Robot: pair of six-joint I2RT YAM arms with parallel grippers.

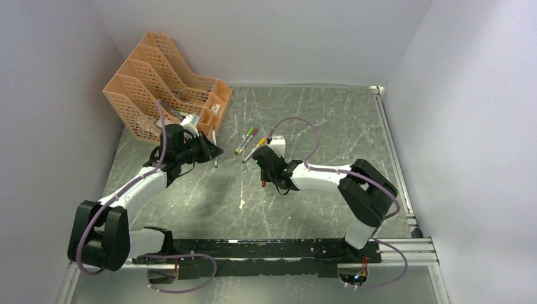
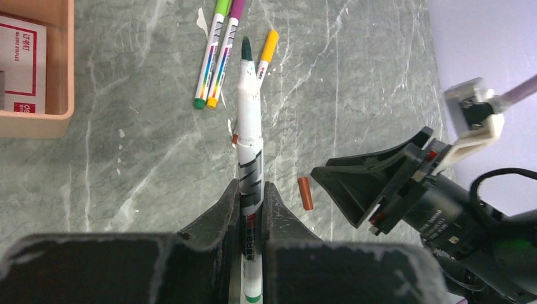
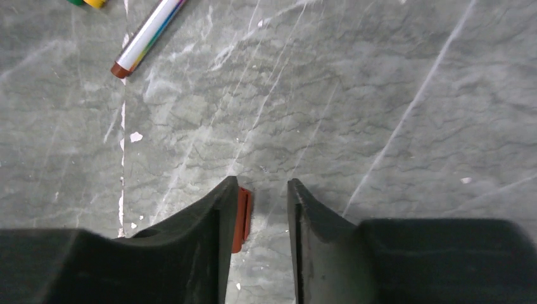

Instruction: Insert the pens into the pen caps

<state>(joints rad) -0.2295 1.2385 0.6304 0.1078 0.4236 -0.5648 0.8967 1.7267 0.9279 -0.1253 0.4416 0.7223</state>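
Note:
My left gripper [image 2: 251,190] is shut on a white pen [image 2: 249,120] whose uncapped dark green tip points away from me; the top view shows this gripper [image 1: 212,151] near the organiser. An orange pen cap [image 3: 242,215] lies on the table against the inner face of one finger of my right gripper [image 3: 259,190], which is open and holds nothing. The same cap [image 2: 306,193] shows beside the right gripper [image 2: 345,183] in the left wrist view. Two capped pens [image 2: 215,57] and a yellow-capped pen [image 2: 266,50] lie beyond.
A peach mesh file organiser [image 1: 164,82] stands at the back left, with a small tray [image 2: 38,123] holding a white box. A white scrap [image 1: 242,204] lies mid-table. A pen with a brown end [image 3: 149,35] lies ahead of the right gripper.

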